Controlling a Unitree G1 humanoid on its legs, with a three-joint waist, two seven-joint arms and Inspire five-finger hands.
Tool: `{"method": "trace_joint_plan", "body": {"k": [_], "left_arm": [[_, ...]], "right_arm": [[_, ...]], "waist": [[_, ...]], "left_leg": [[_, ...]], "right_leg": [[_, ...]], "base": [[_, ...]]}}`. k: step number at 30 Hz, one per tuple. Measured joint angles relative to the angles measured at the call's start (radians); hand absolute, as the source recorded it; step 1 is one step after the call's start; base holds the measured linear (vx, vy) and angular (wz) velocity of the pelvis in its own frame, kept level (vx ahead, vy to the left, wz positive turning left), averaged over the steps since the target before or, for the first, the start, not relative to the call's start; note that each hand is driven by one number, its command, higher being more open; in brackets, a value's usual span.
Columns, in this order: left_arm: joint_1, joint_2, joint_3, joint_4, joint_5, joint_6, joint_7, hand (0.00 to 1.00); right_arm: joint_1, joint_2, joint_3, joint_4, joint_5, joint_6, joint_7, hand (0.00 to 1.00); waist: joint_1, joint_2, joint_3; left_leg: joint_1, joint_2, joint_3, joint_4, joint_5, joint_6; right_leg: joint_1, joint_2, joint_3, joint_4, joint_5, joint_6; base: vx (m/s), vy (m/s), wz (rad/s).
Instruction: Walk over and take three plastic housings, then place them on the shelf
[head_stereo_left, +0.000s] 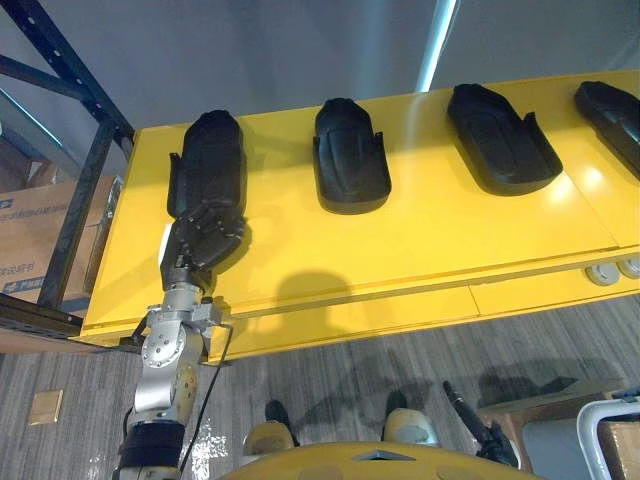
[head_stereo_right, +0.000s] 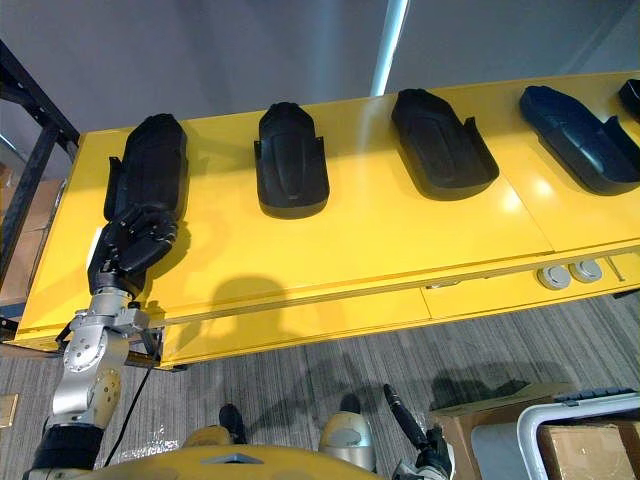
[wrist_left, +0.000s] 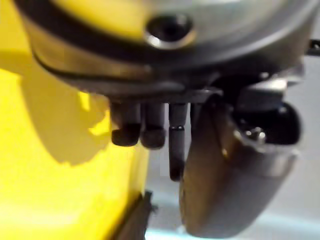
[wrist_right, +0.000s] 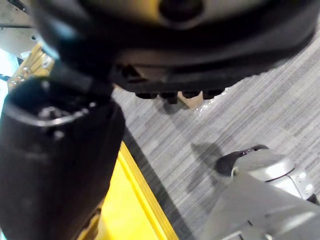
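Over the near end of the leftmost housing (head_stereo_left: 210, 155), the left hand (head_stereo_left: 205, 235) comes up from the lower left on its silver-grey arm. It does not grip the black plastic shell, but whether it lies on it cannot be told, and its own wrist view shows the yellow top and the table's edge past it, not the housing. That housing lies lengthwise, from the near side towards the far side, close to the left end of the yellow table (head_stereo_left: 420, 250). To its right, well apart from one another in a row along the far side of the top, sit the second housing (head_stereo_left: 350, 155), the third housing (head_stereo_left: 500, 140) and the fourth housing (head_stereo_right: 580, 140), each with its open, flared end turned towards the robot. None of these three is touched. The right hand (wrist_right: 55, 160) hangs low at the robot's right side over the grey striped floor (head_stereo_left: 380, 370), slack and with nothing in it. A dark blue shelf frame (head_stereo_left: 60, 60) stands just beyond the table's left end, with cardboard boxes (head_stereo_left: 30, 240) beneath it. Two round buttons (head_stereo_right: 565, 272) are set in the table's front edge towards the right, and a white-framed bin (head_stereo_right: 560, 425) stands on the floor at the lower right.
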Motion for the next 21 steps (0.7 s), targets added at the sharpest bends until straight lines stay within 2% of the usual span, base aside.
{"method": "trace_joint_plan", "body": {"k": [3,7,10,11,12,13,15,16,19,21], "left_arm": [[0.022,0.022,-0.045,-0.126,-0.007,0.000,-0.179,0.00],[0.016,0.060,-0.097,-0.208,-0.100,0.000,-0.397,0.00],[0.003,0.068,-0.142,-0.221,-0.190,0.006,-0.505,0.00],[-0.024,0.072,-0.178,-0.222,-0.243,0.032,-0.561,0.00],[-0.033,0.074,-0.186,-0.222,-0.248,0.040,-0.574,0.00],[-0.071,0.085,-0.231,-0.222,-0.271,0.081,-0.624,1.00],[-0.129,0.111,-0.335,-0.221,-0.275,0.139,-0.692,1.00],[-0.161,0.124,-0.417,-0.217,-0.271,0.195,-0.720,1.00],[-0.206,0.125,-0.604,-0.126,-0.222,0.320,-0.745,1.00],[-0.226,0.124,-0.694,-0.016,-0.175,0.379,-0.719,1.00]], "right_arm": [[0.000,0.008,-0.016,0.008,0.000,0.000,-0.006,1.00],[-0.003,0.008,-0.021,0.035,0.000,-0.001,-0.016,1.00],[-0.003,0.009,-0.047,0.059,0.001,0.000,-0.018,1.00],[-0.002,0.009,-0.060,0.062,0.001,0.000,-0.021,1.00],[-0.003,0.009,-0.062,0.064,0.001,0.000,-0.021,1.00],[-0.003,0.009,-0.065,0.070,0.000,0.000,-0.022,1.00],[-0.007,0.011,-0.064,0.075,0.000,0.002,-0.021,1.00],[-0.008,0.012,-0.063,0.075,-0.002,0.009,-0.020,1.00],[-0.018,0.012,-0.057,0.076,-0.035,0.028,-0.020,1.00],[-0.023,0.011,-0.051,0.076,-0.035,0.041,-0.019,1.00]], "waist": [[0.005,0.008,-0.019],[0.008,0.030,-0.057],[0.011,0.042,-0.085],[0.018,0.042,-0.096],[0.020,0.045,-0.100],[0.023,0.035,-0.105],[0.019,0.026,-0.119],[0.014,0.020,-0.125],[-0.017,0.012,-0.142],[-0.036,0.012,-0.149]], "left_leg": [[0.029,-0.003,0.001,-0.017,-0.001,-0.002],[0.048,-0.007,0.006,-0.034,0.000,-0.003],[0.065,-0.010,0.015,-0.055,0.006,-0.005],[0.072,-0.013,0.021,-0.070,0.012,-0.005],[0.075,-0.014,0.022,-0.074,0.014,-0.005],[0.083,-0.016,0.026,-0.092,0.022,-0.005],[0.085,-0.017,0.031,-0.095,0.024,-0.005],[0.090,-0.017,0.039,-0.097,0.024,-0.005],[0.097,-0.016,0.057,-0.099,0.022,-0.007],[0.102,-0.015,0.068,-0.099,0.021,-0.008]], "right_leg": [[0.033,0.001,-0.003,-0.019,0.001,0.002],[0.053,0.002,-0.004,-0.036,0.003,0.006],[0.064,0.003,-0.003,-0.047,0.006,0.010],[0.063,0.003,0.001,-0.047,0.007,0.011],[0.063,0.003,0.001,-0.047,0.007,0.011],[0.064,0.003,0.003,-0.048,0.007,0.011],[0.062,0.003,0.007,-0.048,0.007,0.012],[0.062,0.003,0.013,-0.048,0.008,0.012],[0.057,0.004,0.029,-0.047,0.009,0.013],[0.053,0.006,0.039,-0.048,0.011,0.013]], "base": [[0.03,0.004,0.01],[0.02,0.002,0.00],[0.00,0.004,-0.02],[0.00,0.011,-0.07],[-0.02,0.010,-0.05],[0.00,0.000,0.00],[0.00,0.012,-0.07],[0.00,0.009,-0.13],[-0.01,0.007,-0.17],[0.00,0.003,-0.21]]}}
